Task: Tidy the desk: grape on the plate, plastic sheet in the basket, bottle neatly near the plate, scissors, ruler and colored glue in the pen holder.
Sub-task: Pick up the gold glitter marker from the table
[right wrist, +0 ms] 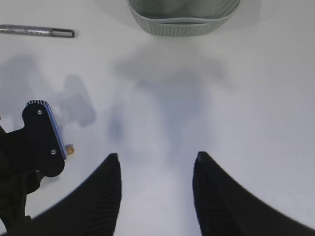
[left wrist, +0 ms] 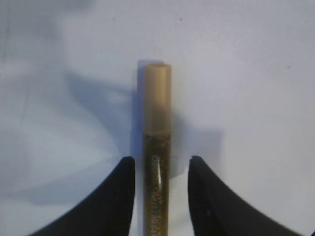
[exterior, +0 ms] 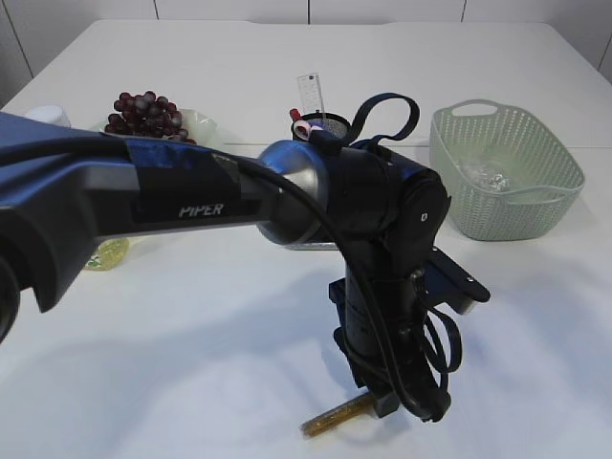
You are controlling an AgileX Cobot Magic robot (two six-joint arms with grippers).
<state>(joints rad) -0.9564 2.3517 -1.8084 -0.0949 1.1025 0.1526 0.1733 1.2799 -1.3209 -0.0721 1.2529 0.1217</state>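
- Closest in, the left tool [left wrist: 158,196] is down at the counter [exterior: 191,382] with its fingers apart, one each side of a gold glitter glue tube [left wrist: 156,147]. No squeeze yet, looks like a pickup is about to happen.
- The right tool [right wrist: 156,191] hangs open over bare counter, holding nothing.
- A second, silvery glue tube [right wrist: 37,31] lies loose at 10 o'clock in the right wrist view, so the glue isn't done.
- Further back, the pen holder [exterior: 325,125] already has the ruler [exterior: 311,96] standing in it. Scissors I can't confirm, the arm blocks most of it.
- The basket [exterior: 505,172] at 2 o'clock has something clear and crinkly inside, probably the plastic sheet.
- The grape bunch [exterior: 143,115] sits on the plate [exterior: 201,122] at 10 o'clock. The bottle I can't make out.
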